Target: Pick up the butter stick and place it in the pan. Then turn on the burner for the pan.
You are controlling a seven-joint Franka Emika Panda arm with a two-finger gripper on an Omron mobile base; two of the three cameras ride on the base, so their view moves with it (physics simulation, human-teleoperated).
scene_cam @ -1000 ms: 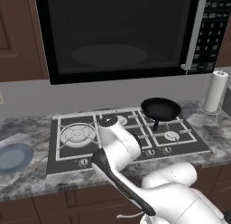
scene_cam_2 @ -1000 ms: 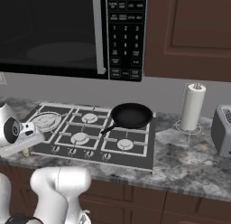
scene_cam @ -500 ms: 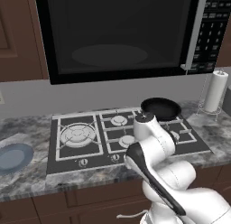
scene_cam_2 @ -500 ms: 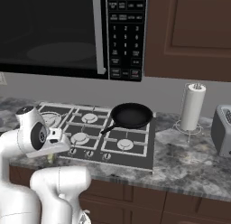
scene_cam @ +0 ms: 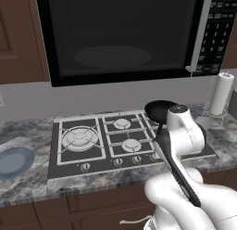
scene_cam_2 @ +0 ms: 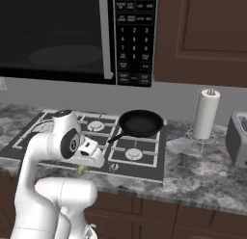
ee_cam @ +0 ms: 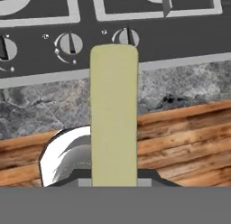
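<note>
The butter stick [ee_cam: 113, 114] is a pale-yellow bar that runs up the middle of the hand view, held at its lower end. My gripper [scene_cam_2: 83, 166] is shut on it and hangs low over the counter's front edge, just in front of the stove knobs [ee_cam: 70, 42]. A small yellowish end of the butter stick [scene_cam_2: 80, 170] shows under the hand. The black pan [scene_cam_2: 141, 123] sits on the back right burner with its handle pointing front left. It lies behind and to the right of the hand. My arm hides part of the pan [scene_cam: 159, 110].
The black cooktop [scene_cam: 92, 157] has a row of knobs along its front. A blue-grey plate [scene_cam: 14, 162] lies on the counter at the left. A paper towel roll [scene_cam_2: 205, 115] and a toaster [scene_cam_2: 239, 139] stand at the right. A microwave [scene_cam: 120, 34] hangs above.
The arm has swung to the right along the stove front, from the left burners toward the pan's side, carrying the butter stick. The gripper has stayed shut.
</note>
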